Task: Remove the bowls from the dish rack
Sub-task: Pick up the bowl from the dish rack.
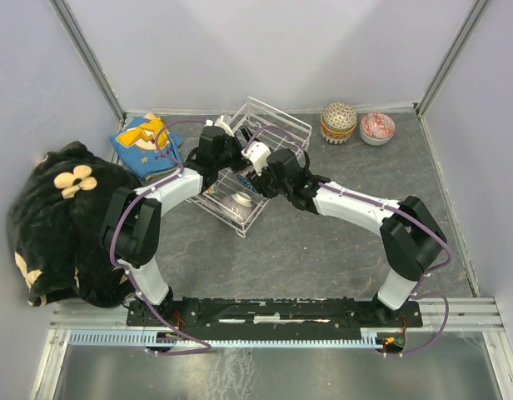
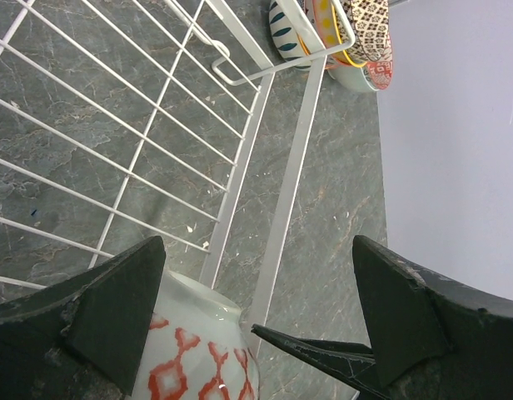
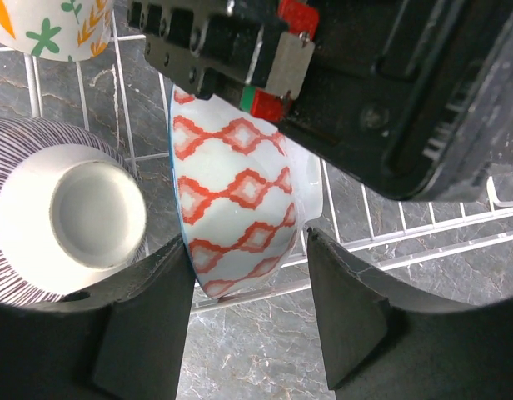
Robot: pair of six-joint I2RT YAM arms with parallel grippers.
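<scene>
A white bowl with a red diamond pattern (image 3: 240, 192) lies on its side in the white wire dish rack (image 1: 281, 117), against its low wall (image 3: 406, 242). My right gripper (image 3: 248, 250) is part open around this bowl, one finger at the rim and the other at the foot. The left gripper (image 2: 261, 292) hangs wide open over the same bowl (image 2: 198, 354), its left finger beside it. A striped bowl (image 3: 65, 221) sits upside down next to it. A leaf-patterned bowl (image 3: 48, 29) stands further along the rack. In the top view both wrists hide the diamond-patterned bowl.
Two stacks of bowls (image 1: 339, 122) (image 1: 377, 127) stand on the grey table at the back right, outside the rack. A black flowered plush (image 1: 65, 217) and a blue-yellow cloth (image 1: 144, 142) lie at the left. Enclosure walls surround the table.
</scene>
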